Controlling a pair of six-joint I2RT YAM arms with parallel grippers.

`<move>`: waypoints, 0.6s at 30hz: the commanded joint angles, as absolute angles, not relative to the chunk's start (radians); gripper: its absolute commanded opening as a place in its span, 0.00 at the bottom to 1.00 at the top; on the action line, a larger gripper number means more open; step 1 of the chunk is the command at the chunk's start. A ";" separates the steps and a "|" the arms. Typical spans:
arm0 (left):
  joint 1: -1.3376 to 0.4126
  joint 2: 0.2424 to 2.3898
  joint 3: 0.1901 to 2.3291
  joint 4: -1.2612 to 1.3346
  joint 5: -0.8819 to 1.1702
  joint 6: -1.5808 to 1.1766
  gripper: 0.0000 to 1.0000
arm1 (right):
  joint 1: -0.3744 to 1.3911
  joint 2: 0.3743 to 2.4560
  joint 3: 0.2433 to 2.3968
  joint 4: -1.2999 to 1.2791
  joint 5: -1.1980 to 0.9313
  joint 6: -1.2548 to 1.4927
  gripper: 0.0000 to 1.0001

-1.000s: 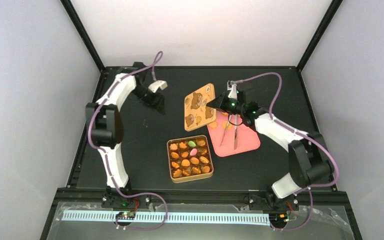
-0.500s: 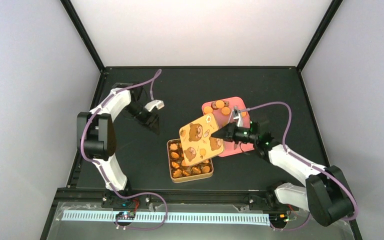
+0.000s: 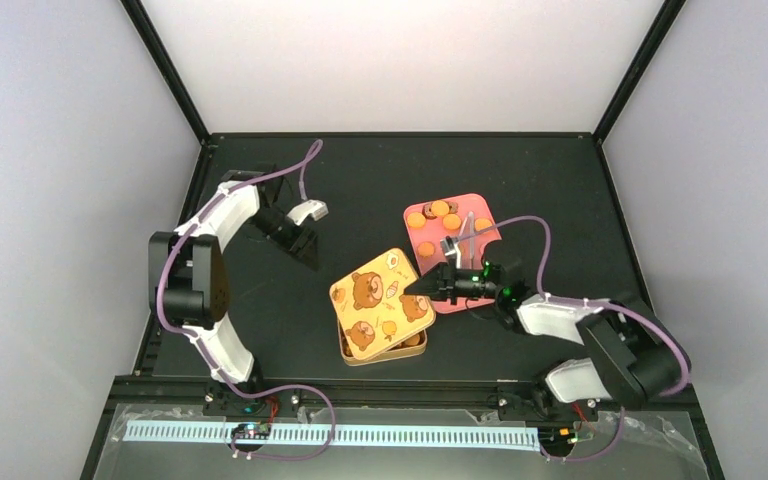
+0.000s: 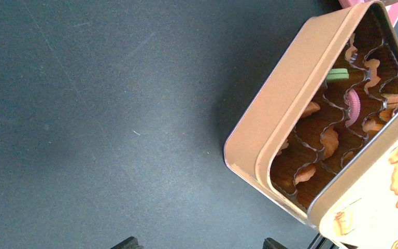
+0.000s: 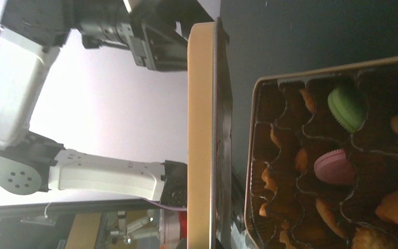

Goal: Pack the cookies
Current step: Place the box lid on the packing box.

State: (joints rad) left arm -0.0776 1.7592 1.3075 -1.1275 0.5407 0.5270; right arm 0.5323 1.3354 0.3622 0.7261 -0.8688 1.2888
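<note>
While the right gripper (image 3: pixel 422 287) pinches the 3 o'clock edge of the bear lid (image 3: pixel 378 303) with its fingers pressed together on it, the lid hangs over the tin (image 3: pixel 392 356) and hides most of it from above. Only the tin's rim at 6 o'clock and its corner at 4 to 5 o'clock, with some cookies in it, peek out from under the lid. Seen from the left wrist, the lid is not down flat: its edge sits above the tin's rim, and there is a gap on that side. Through the gap you can see the cookies (image 5: pixel 334 168) in their little wavy cups, a pink one, a green one and many orange ones. More cookies lie on the pink tray (image 3: pixel 472 204), at 1 o'clock from the tin, up by the tray's far edge. The left gripper (image 3: pixel 307 250) is at 10 o'clock from the tin, well apart from it, with its fingers spread wide and nothing between them. From 9 o'clock round to 12 o'clock of the tin a wide stretch of black table (image 3: pixel 380 170) lies open
</note>
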 commanded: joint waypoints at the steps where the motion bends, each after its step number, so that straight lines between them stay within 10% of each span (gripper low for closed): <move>1: -0.073 1.732 1.311 -1.115 0.552 0.563 0.62 | 0.565 1.426 0.365 0.929 -0.910 1.349 0.03; 18: -0.141 1.681 1.247 -1.233 0.519 0.762 0.61 | 0.566 1.497 0.399 0.582 -0.822 1.060 0.31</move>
State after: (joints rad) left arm -0.1097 1.7332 1.2667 -1.1709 0.5320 0.6678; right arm 0.5617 1.4780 0.3729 0.6487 -0.8570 1.1450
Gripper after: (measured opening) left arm 0.607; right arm 0.288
